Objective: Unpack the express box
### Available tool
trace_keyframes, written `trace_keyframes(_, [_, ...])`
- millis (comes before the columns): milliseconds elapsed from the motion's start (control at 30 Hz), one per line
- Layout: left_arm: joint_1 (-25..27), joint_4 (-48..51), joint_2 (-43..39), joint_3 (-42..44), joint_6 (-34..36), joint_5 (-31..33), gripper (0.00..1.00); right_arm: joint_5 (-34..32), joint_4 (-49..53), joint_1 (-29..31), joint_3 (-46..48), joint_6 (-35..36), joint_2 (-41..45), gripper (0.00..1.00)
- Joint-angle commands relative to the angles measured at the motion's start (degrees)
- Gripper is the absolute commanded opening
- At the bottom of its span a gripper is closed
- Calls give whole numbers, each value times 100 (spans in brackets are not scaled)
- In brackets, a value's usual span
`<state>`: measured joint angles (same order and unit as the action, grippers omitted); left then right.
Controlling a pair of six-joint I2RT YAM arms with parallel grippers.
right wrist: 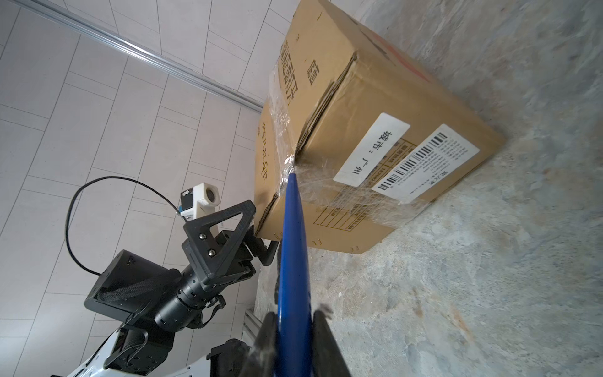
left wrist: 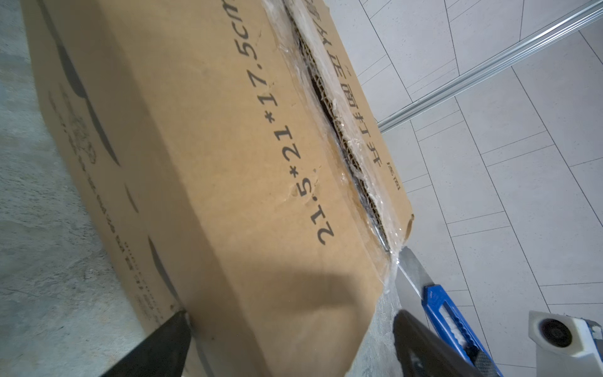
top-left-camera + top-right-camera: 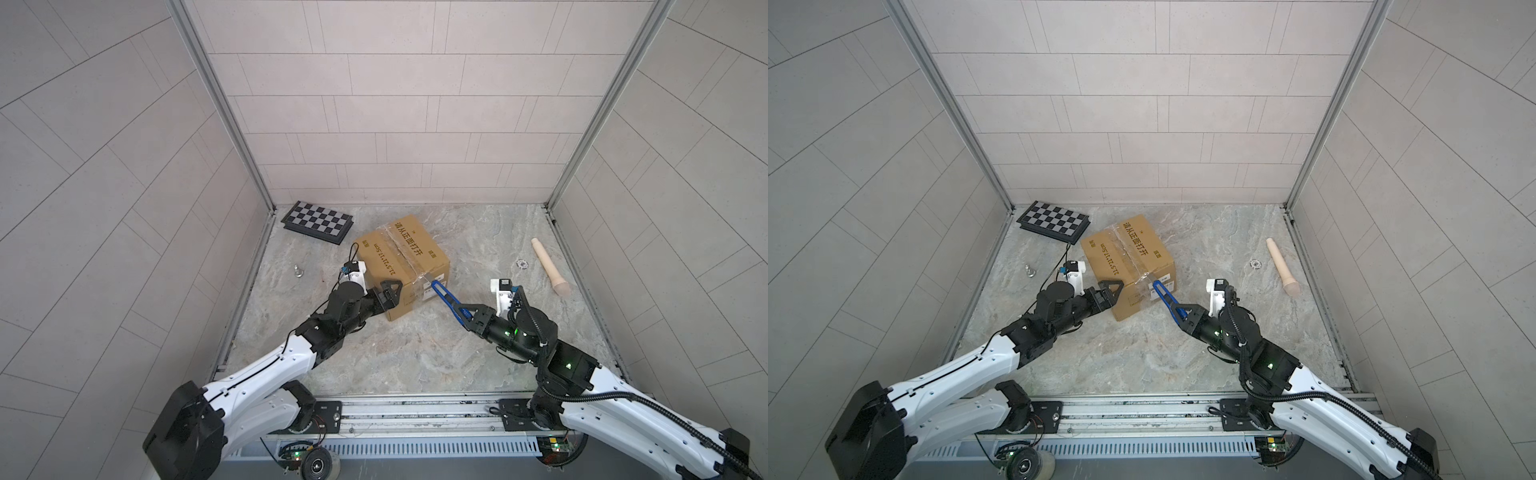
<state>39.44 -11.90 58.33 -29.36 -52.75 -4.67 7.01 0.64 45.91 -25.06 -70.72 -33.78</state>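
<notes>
The express box (image 3: 402, 266) (image 3: 1127, 266), a brown carton with black print, stands on the stone floor in both top views. Clear tape runs over its top seam (image 2: 339, 137), which gapes and shows corrugated edges. My left gripper (image 3: 388, 293) (image 2: 290, 318) is open and straddles the box's near left corner. One finger (image 2: 163, 342) rests against a side. My right gripper (image 3: 465, 311) (image 1: 293, 323) is shut on a blue utility knife (image 3: 444, 294) (image 1: 293, 244). Its blade (image 2: 411, 271) meets the taped top edge above the shipping label (image 1: 424, 163).
A black-and-white chequered board (image 3: 318, 222) lies at the back left beside the box. A cream wooden rod (image 3: 548, 266) and a small round disc (image 3: 521, 262) lie to the right, a small metal piece (image 3: 298, 271) to the left. Tiled walls enclose three sides.
</notes>
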Motion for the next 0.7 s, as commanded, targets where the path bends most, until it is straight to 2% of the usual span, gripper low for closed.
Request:
trace_keyframes(0, [131,-463,21,-228,-51,-333,100,597,-767,149,47,-65,75,0])
trace_keyframes(233, [140,-324,56,-141,35,-226,100,680,-1125,-56,-162,-486,424,0])
trace_keyframes(400, [141,-344,109,-163,37,-262,100,784,-1358,-39,-55,-695,224,0])
trace_keyframes(567, [143,-355,28,-277,49,-314,100,766,-419,65,-259,-208,-82,0])
trace_keyframes(667, [143,-342,-65,-331,52,-348,100,541,337,81,-364,119,-146,0])
